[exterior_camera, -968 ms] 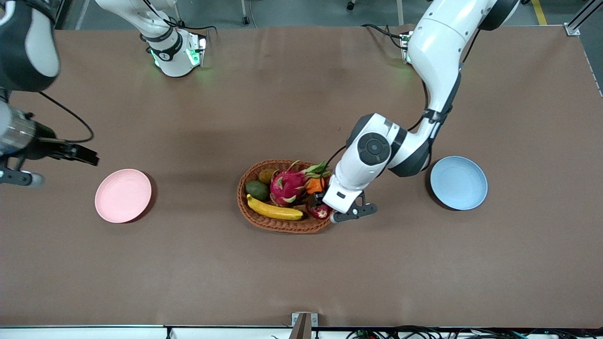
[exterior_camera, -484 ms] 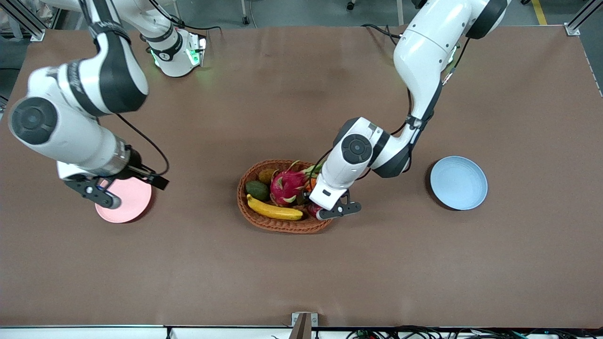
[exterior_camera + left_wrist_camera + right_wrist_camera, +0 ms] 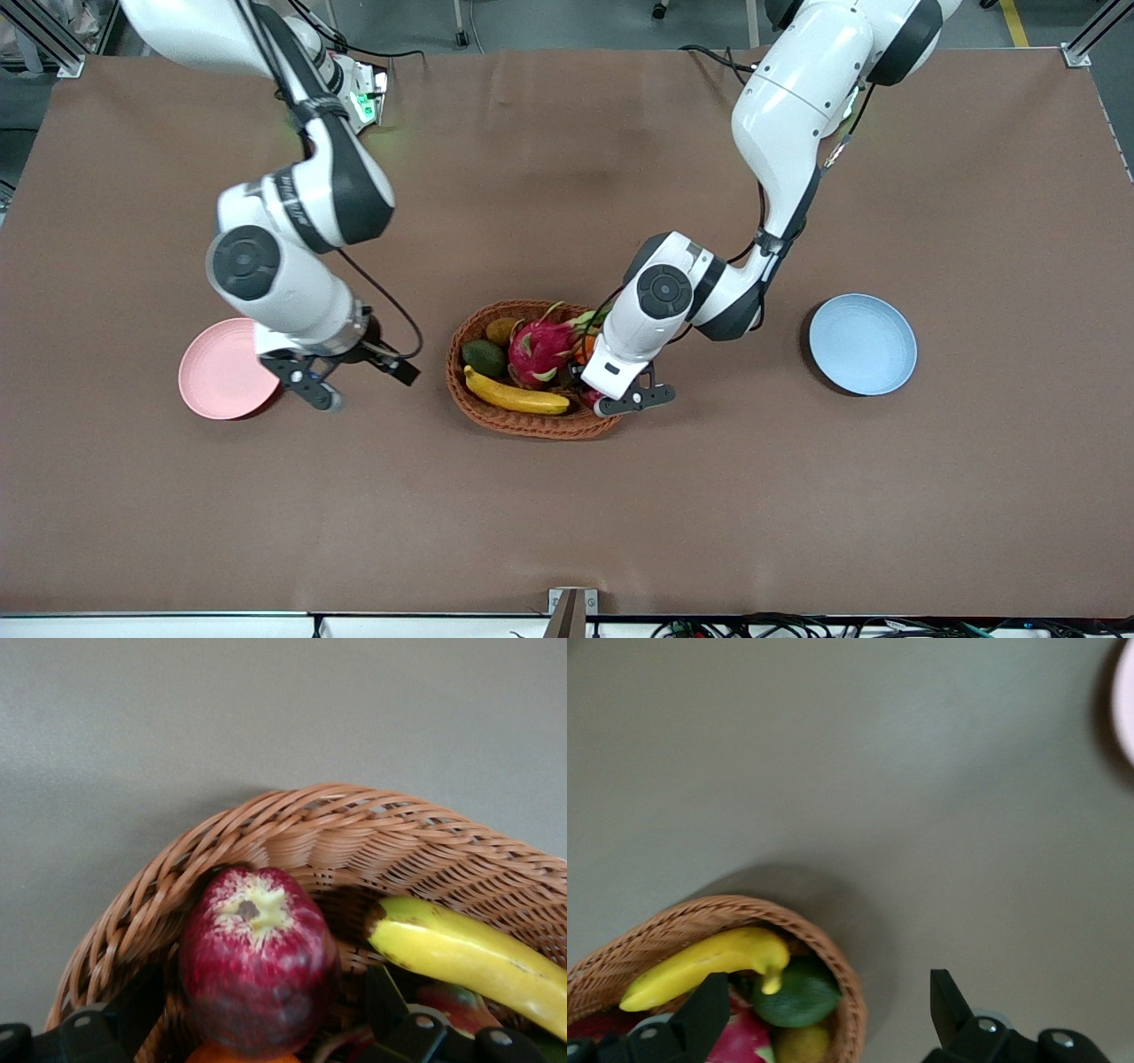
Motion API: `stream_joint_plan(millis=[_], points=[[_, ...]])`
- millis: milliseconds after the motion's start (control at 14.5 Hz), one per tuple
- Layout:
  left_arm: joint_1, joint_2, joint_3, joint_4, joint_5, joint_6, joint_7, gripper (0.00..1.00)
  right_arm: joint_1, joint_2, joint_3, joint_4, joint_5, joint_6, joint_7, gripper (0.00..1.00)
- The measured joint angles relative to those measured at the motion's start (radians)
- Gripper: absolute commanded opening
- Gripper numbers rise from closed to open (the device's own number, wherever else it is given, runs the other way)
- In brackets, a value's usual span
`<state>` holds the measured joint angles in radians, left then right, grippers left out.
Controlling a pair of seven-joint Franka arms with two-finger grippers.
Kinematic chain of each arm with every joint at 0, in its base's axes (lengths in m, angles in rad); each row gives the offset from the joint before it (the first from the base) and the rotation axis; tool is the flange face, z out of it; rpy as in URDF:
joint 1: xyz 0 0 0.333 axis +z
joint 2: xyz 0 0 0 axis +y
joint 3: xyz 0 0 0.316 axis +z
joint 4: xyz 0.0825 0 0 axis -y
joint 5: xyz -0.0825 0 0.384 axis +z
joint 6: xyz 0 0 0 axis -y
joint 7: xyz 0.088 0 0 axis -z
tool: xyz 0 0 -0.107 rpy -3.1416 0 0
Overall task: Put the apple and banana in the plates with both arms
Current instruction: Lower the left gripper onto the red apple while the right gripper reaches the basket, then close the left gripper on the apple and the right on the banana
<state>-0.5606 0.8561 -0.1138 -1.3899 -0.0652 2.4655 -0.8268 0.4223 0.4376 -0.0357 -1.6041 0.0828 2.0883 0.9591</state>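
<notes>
The pale pink plate (image 3: 220,369) sits toward the right arm's end. The right gripper (image 3: 353,378), fingers spread and empty, hangs between it and the wicker basket (image 3: 523,424). In the basket lie the banana (image 3: 516,395) and apple (image 3: 257,967); the left gripper (image 3: 257,1028) straddles the apple, fingers apart. The light blue plate (image 3: 863,344) sits toward the left arm's end.

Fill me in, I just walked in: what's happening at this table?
Two arms are unloading fruit. The left tool, open, straddles the apple in the wicker basket. The right tool, open, hangs over the table between the pink plate and the basket. The banana lies inside; the blue plate holds nothing.
</notes>
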Motion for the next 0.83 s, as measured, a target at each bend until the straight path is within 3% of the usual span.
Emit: stream_joint_plan(millis=[276,553,829], points=[[-0.008,0.028,-0.001,0.001,0.000,0.029,0.001,0.89,0.040,0.050,-0.001,-0.045,0.000,0.129,0.036,1.00],[-0.010,0.030,0.002,0.006,0.001,0.030,0.001,0.48,0.065,0.116,-0.001,-0.054,0.000,0.230,0.055,0.97],[-0.010,0.030,0.002,0.017,0.001,0.030,0.001,0.38,0.074,0.166,-0.001,-0.056,0.000,0.312,0.059,0.85]])
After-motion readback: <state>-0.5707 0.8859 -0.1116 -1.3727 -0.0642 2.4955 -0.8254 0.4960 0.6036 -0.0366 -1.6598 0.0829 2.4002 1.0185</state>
